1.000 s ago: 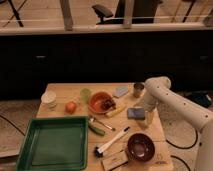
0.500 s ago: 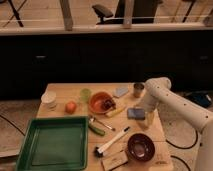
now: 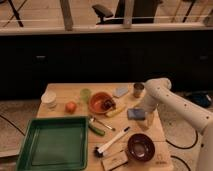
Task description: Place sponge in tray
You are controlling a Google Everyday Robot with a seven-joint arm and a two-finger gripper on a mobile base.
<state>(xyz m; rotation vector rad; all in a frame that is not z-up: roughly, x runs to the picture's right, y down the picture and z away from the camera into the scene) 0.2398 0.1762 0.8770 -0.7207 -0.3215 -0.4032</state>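
My gripper (image 3: 143, 111) low on right side of table (image 3: 65, 92), open beside sponge (image 3: 134, 114), placed for pickup. It has no hold yet. Tray (image 3: 29, 145) well apart, front left; I expect long carry.

Colour key, with positions given from the tray.

- Large shallow rectangular green plastic tray (image 3: 30, 145): plain mid-green with no pattern.
- Small flat rectangular slate-blue sponge (image 3: 134, 114), right of the tray: one even medium blue.
- Thin grey-blue pad (image 3: 120, 92), up and right of the tray: paler than the sponge.
- Round orange bowl (image 3: 96, 103), above the tray's right corner: bright orange with dark contents.
- Round dark-red bowl (image 3: 139, 146), right of the tray: deep maroon.
- Rectangular wooden table (image 3: 65, 91), under the tray: pale tan.
- Gripper (image 3: 144, 115), right of the tray just past the sponge: off-white, matching its smooth white robot arm (image 3: 175, 102).
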